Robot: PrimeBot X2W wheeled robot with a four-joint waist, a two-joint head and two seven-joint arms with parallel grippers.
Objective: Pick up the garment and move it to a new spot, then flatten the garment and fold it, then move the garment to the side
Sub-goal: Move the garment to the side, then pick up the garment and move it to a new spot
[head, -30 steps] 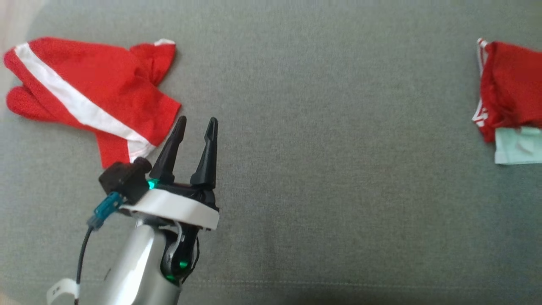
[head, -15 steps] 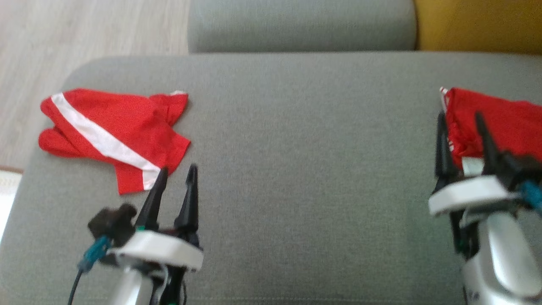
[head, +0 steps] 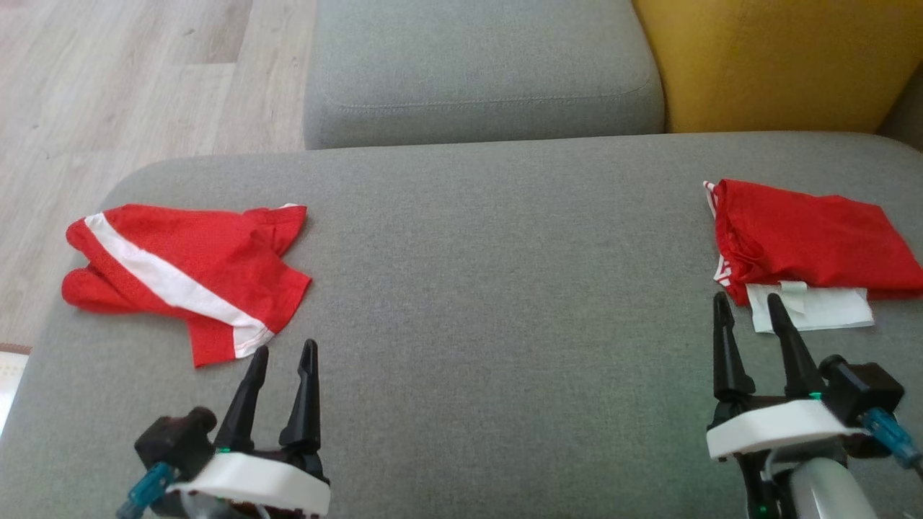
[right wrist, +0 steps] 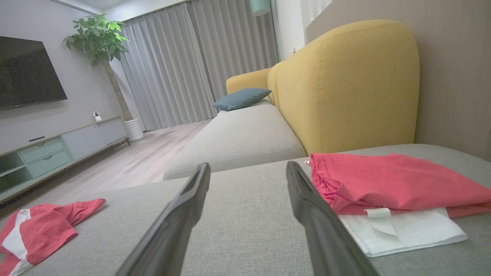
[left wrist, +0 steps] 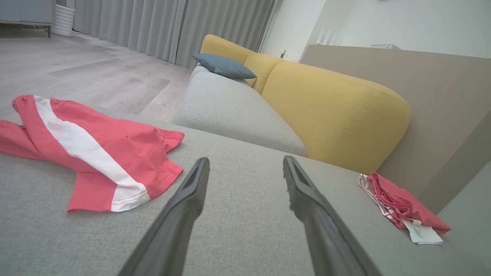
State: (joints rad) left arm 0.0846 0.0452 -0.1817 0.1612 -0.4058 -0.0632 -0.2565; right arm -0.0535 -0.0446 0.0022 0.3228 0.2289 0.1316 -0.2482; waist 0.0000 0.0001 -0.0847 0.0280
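Head camera has tilted up since a second ago, so the whole picture shifted. The striped garment (head: 184, 277) itself looks unmoved, the left gripper (head: 285, 349) stays near its hem, and the right gripper (head: 746, 299) is now in frame. The garment lies rumpled at 10 o'clock on the grey seat (head: 505, 324), near its left edge, at 11 o'clock from the left fingertips, not touching. Both claws are released, jaws apart, holding nothing. A folded red garment (head: 807, 238) sits on a white cloth (head: 822, 310) at 3 o'clock, just beyond the right claw. Reads as a neutral pose; the pick probably hasn't started.
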